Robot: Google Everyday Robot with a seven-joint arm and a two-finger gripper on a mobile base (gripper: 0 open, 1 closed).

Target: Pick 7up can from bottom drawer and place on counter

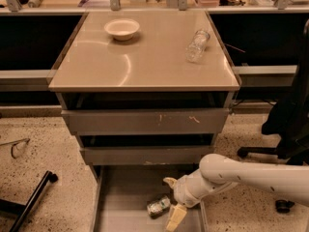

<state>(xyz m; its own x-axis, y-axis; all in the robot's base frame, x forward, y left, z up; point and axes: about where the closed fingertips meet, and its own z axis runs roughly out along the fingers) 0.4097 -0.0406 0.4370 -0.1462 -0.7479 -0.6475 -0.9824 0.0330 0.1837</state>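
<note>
The 7up can [158,207] lies on its side on the floor of the pulled-out bottom drawer [120,211], green and white with a silver end. My gripper [172,200] is low in the drawer, just right of the can, and it is open. One tan finger [170,181] points up and back, the other [175,219] points down to the front. The can lies beside the gap between them, not held. My white arm reaches in from the right. The tan counter [145,62] tops the cabinet above.
A white bowl [121,28] and a clear plastic bottle [198,44] lying on its side are on the counter. The two upper grey drawers [145,122] are closed. A dark chair base [285,124] stands right; a black bar [29,202] lies on the floor left.
</note>
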